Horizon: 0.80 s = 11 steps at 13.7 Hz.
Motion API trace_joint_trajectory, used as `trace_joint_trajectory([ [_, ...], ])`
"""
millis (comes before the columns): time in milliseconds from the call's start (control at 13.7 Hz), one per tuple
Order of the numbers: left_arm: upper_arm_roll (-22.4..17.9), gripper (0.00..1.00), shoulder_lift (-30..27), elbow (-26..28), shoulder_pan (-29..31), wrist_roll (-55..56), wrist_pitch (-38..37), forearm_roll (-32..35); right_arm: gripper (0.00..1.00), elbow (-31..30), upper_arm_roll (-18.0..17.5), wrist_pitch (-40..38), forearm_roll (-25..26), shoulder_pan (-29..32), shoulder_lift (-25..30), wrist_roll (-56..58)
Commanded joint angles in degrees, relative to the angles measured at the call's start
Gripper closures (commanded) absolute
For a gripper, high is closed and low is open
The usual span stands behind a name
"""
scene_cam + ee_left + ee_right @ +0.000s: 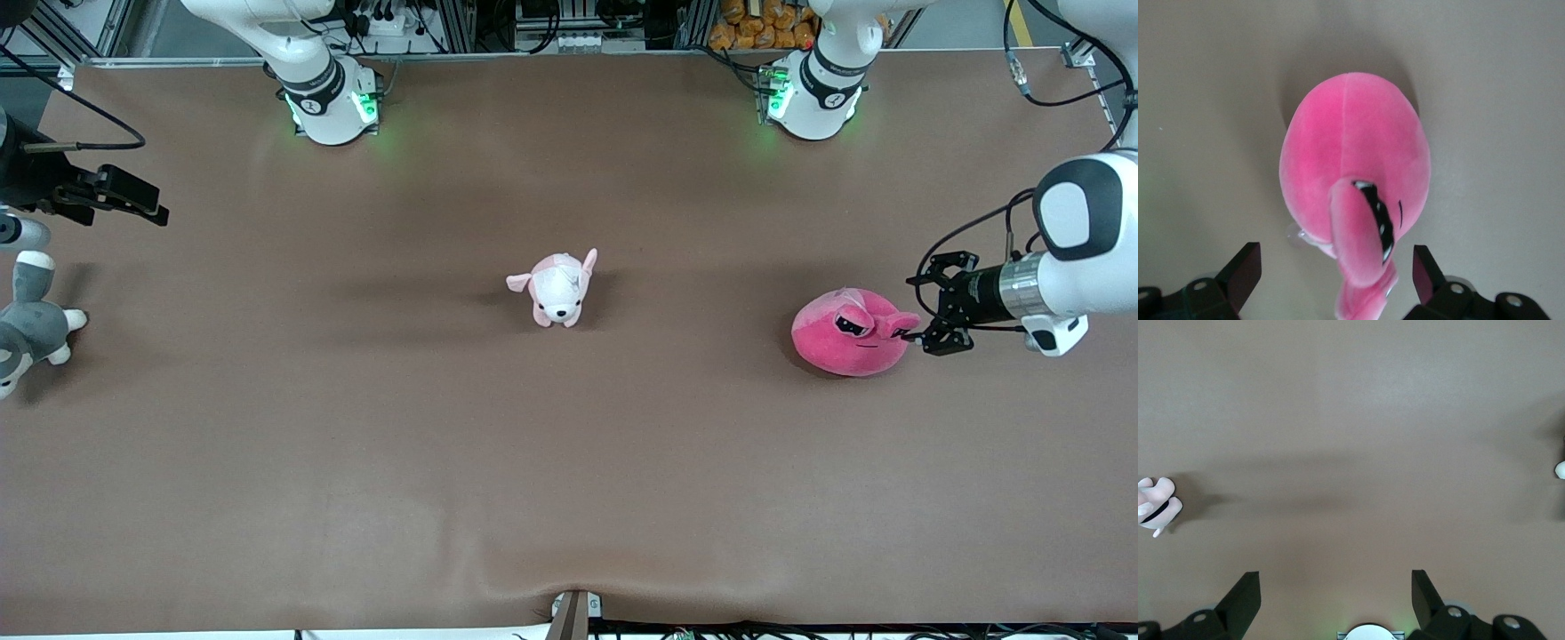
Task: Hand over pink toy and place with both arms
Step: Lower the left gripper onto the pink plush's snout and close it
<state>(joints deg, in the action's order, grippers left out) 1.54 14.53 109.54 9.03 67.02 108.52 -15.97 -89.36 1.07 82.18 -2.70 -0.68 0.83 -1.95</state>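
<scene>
Pink toy (849,332) below open left hand's (932,307) fingers (1241,277)

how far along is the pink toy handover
Nothing is done yet: the pink toy sits on the table toward the left arm's end. In hand: the left pincer is open above the toy, its fingers not yet around it. Left: grasp, lift, pass to the right pincer, which waits open at its own end, then place.

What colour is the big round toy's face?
Hot pink, with black half-shut eyes. The pink toy shows best in the left wrist view.
</scene>
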Motion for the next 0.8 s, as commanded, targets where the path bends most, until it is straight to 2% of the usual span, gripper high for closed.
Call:
trace_joint_trajectory([
  [0, 0.3, 0.0, 2.2, -1.8, 0.7, 1.4, -0.4, -1.7, 0.0, 0.5, 0.0, -0.3, 0.2, -0.3, -0.2, -0.7],
  [510, 0.3, 0.0, 3.4, -1.7, 1.0, 0.6, 0.8, -1.8, 0.0, 0.6, 0.0, -0.3, 0.2, -0.5, -0.6, -0.7],
  [729, 0.4, 0.06, 4.1, -1.8, 0.9, 0.3, 1.0, -1.8, 0.0, 0.6, 0.0, -0.3, 0.2, -0.5, -0.6, -0.7],
])
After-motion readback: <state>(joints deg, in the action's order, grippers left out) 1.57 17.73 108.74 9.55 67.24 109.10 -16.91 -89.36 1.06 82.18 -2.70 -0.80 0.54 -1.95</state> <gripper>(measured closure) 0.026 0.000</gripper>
